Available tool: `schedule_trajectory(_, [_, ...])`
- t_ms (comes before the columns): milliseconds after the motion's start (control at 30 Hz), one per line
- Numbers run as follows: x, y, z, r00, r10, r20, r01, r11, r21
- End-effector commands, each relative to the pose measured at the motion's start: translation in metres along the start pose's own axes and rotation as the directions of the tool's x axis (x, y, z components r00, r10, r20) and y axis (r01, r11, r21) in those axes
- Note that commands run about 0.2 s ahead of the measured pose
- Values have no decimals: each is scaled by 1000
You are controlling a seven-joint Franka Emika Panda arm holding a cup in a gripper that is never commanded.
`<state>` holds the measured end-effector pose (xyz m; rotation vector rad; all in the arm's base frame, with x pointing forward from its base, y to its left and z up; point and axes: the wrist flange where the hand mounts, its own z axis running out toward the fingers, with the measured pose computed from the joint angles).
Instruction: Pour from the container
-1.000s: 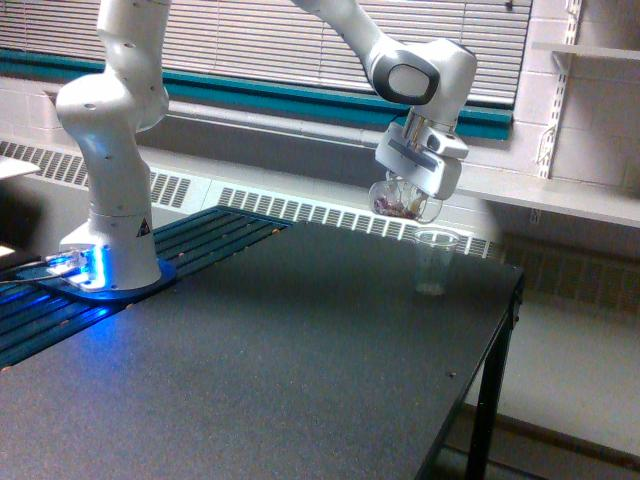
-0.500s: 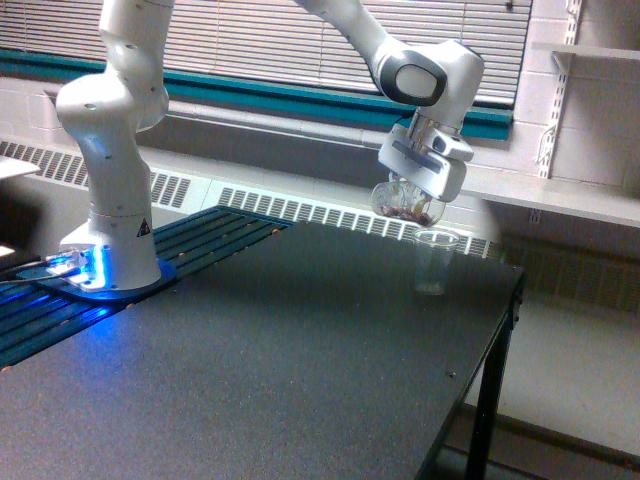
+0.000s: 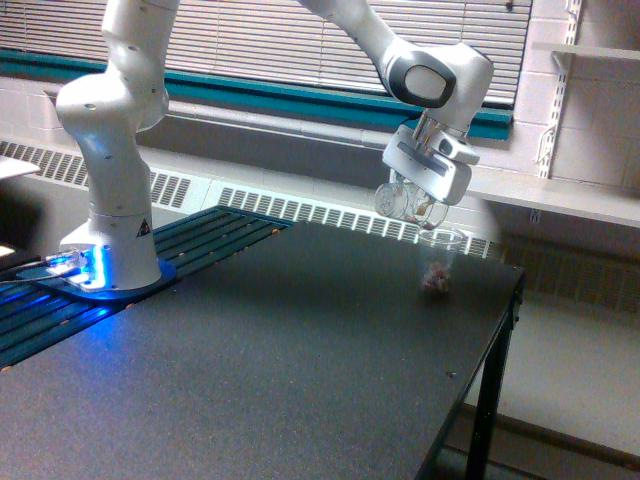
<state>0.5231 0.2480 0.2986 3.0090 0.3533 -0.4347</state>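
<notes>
Now a clear, wide-mouthed container [image 3: 402, 201], tipped steeply, clamped in the end effector [image 3: 412, 198].

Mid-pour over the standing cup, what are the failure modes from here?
1. The standing cup is narrow and sits near the table's far corner; a nudge from the tilted container or the end effector might topple it.
2. The container's mouth is wider than the cup's rim, so pieces may miss it and scatter.
3. The cup looks light, so it may tip easily.

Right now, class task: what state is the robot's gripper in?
Gripper: shut on the container, tipped over the cup.
</notes>
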Motion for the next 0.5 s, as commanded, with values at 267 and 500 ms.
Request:
schedule_trajectory(267, [3, -8, -11, 999, -40, -10, 40, 999, -12])
schedule_trajectory(500, [2, -15, -18, 998, -45, -50, 46, 999, 19])
